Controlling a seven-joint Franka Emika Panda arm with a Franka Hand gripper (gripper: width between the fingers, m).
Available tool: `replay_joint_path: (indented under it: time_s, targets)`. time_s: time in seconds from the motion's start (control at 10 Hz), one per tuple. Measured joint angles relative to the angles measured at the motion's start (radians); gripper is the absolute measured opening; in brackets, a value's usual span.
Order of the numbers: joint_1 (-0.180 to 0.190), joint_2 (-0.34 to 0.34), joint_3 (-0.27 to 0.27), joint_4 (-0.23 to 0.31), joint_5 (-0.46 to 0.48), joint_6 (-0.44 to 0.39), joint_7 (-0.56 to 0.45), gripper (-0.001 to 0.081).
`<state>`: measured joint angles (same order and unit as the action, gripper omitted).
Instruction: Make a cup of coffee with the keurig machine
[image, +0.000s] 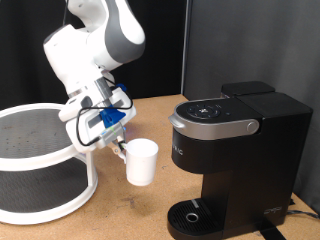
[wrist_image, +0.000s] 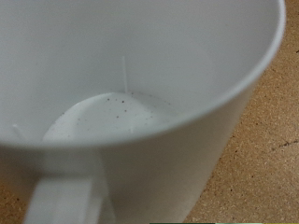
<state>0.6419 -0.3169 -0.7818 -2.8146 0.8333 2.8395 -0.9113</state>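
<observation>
My gripper (image: 122, 150) is shut on the handle of the white cup (image: 141, 161) and holds it in the air above the table, to the left of the keurig machine (image: 240, 140) in the exterior view. The cup hangs upright, lower than the machine's silver-grey lid handle (image: 212, 126) and higher than the round drip tray (image: 194, 215). The wrist view looks straight down into the cup (wrist_image: 159, 65). Its inside is empty apart from a few dark specks on the bottom. The pale handle juts from the cup's outer wall.
A white two-tier round rack (image: 40, 165) stands at the exterior view's left, close to the arm. The brown chipboard table (image: 150, 205) shows between rack and machine. A dark curtain hangs behind.
</observation>
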Motion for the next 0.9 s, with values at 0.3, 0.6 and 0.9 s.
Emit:
replay_joint_path:
  time_s: [0.3, 0.6, 0.9]
  targets:
    - [0.135, 0.074, -0.095, 0.014, 0.216, 0.038, -0.189, 0.0067]
    - [0.233, 0.145, -0.147, 0.056, 0.51, 0.029, -0.388, 0.0067]
    - [0.264, 0.212, -0.142, 0.103, 0.64, -0.013, -0.45, 0.0067]
